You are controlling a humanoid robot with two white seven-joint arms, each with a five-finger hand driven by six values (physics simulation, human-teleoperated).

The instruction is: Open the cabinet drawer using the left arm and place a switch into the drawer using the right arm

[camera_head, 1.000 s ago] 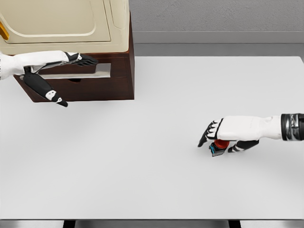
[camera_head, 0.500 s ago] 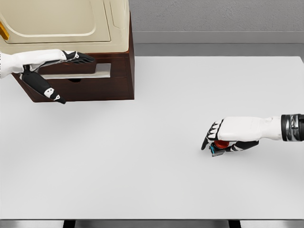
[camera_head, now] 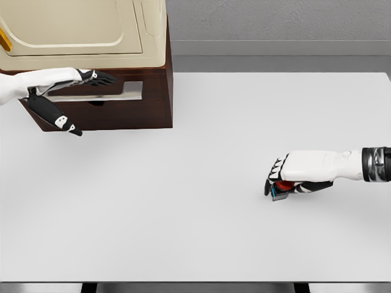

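My right hand (camera_head: 298,177), well right of the cabinet (camera_head: 104,73), has curled tighter around the switch (camera_head: 280,189); my left hand (camera_head: 58,91), open, has neared its drawer (camera_head: 110,91).

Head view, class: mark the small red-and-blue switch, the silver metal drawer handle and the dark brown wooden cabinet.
small red-and-blue switch (camera_head: 281,190), head view, on its blue lower edge under the right hand.
silver metal drawer handle (camera_head: 116,93), head view, on its flat bar.
dark brown wooden cabinet (camera_head: 156,113), head view, on its front panel.
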